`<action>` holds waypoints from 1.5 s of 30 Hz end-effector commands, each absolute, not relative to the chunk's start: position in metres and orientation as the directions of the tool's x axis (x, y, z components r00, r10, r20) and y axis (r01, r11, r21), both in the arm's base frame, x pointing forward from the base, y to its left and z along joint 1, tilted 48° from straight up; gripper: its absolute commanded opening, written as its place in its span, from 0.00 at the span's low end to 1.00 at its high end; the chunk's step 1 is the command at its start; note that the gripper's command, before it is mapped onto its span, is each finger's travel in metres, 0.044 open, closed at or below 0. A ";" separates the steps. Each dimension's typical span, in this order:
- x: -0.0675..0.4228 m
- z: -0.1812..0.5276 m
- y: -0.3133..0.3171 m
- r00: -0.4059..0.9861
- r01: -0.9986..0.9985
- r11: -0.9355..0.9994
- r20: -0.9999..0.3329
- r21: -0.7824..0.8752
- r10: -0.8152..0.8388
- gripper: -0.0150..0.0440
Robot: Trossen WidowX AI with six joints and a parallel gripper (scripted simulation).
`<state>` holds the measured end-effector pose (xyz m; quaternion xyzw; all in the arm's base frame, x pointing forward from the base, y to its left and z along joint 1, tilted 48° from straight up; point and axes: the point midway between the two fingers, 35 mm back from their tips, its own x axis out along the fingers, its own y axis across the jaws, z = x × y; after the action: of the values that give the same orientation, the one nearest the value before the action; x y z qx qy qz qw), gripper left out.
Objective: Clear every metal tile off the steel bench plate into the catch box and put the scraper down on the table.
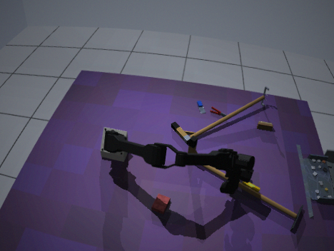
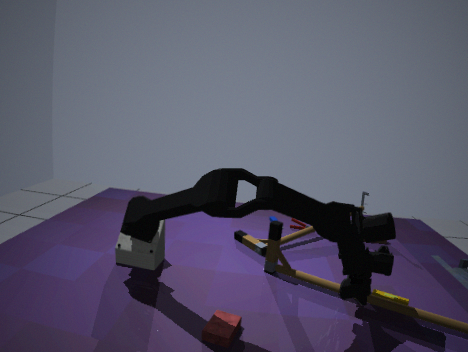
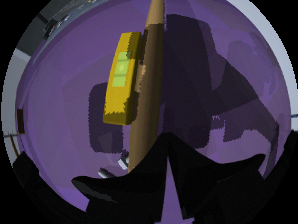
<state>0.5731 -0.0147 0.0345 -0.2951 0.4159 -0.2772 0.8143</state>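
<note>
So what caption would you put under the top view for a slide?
Black arm's gripper closed, empty, against the long scraper's wooden handle beside a yellow spirit level, blade near the tile-strewn steel plate.

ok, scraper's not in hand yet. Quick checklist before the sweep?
1. Grip: not ok. The gripper is shut on nothing, beside the long scraper and a yellow spirit level.
2. Blade on the plate: not ok. The blade sits just off the near end of the steel bench plate.
3. Tiles cleared: not ok. The metal tiles lie scattered on the plate.
4. Catch box free to receive: cannot tell. The catch box is cut off by the frame edge.
5. Sweep path free of the hooked pole: ok. It lies well away from the plate.
</note>
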 end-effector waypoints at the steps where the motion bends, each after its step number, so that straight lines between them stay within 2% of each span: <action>1: 0.575 0.029 -0.011 0.500 0.206 0.674 -0.516 -0.710 -0.696 0.25; 37: 0.563 0.101 0.063 0.501 0.201 0.675 -0.518 -0.710 -0.694 0.25; 45: 0.552 0.140 0.074 0.505 0.143 0.677 -0.535 -0.722 -0.678 0.25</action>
<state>0.5557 0.0688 0.1193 -0.3076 0.4276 -0.2628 0.8084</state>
